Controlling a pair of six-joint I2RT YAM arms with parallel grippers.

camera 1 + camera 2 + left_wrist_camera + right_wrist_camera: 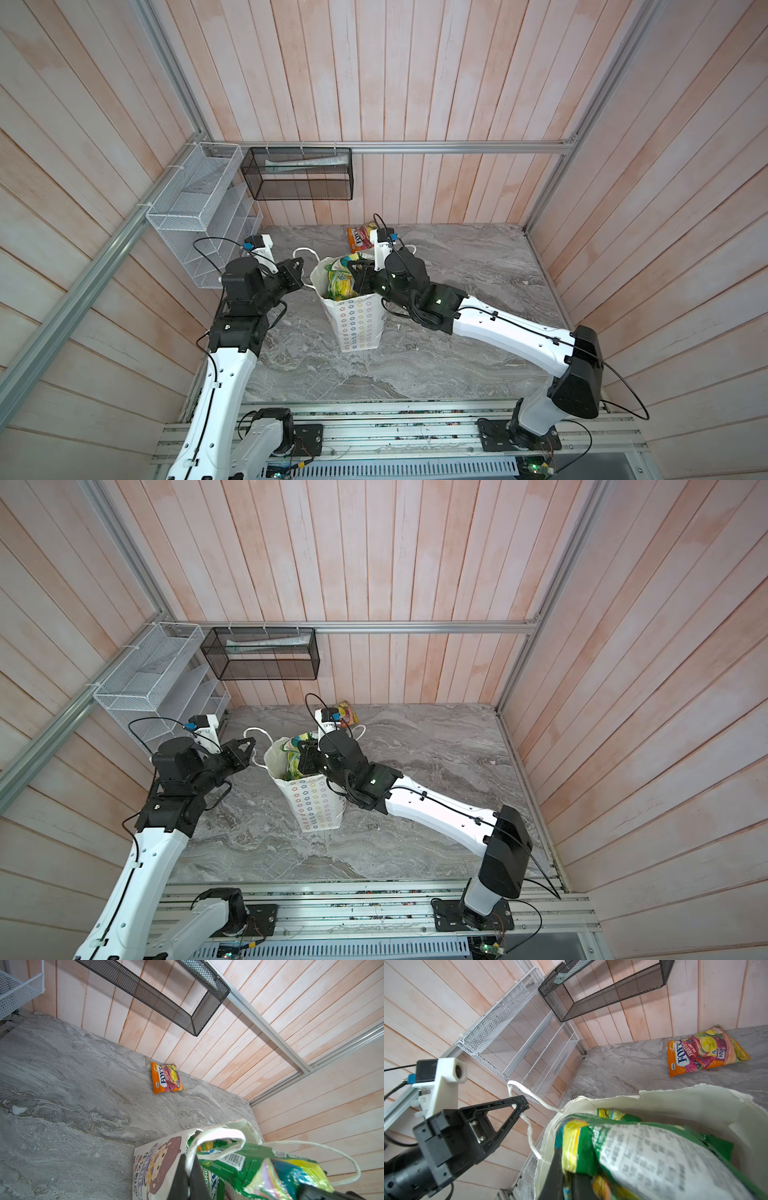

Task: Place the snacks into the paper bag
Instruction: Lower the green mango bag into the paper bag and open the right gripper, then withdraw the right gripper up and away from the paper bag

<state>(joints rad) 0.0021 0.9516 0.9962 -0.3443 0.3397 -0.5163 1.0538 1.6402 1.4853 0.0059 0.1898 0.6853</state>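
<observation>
Up close, my left fingers (517,1103) are pinching the cord handle (529,1126) of the paper bag (357,328), right fingers (555,1176) clamping a green packet (643,1157) at its mouth; overhead, my right arm (498,328) is half-hiding the orange packet (358,240) on the worktop (457,365).

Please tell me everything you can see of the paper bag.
The bag is white paper, with rows of small coloured flowers on one side and a cartoon child on another. It stands upright on the grey table, mouth open, its top rim torn and ragged. Green-yellow packets show inside. One white cord handle is pinched in the shut left gripper; the other handle is free. The right gripper holds a green packet at the mouth.
</observation>
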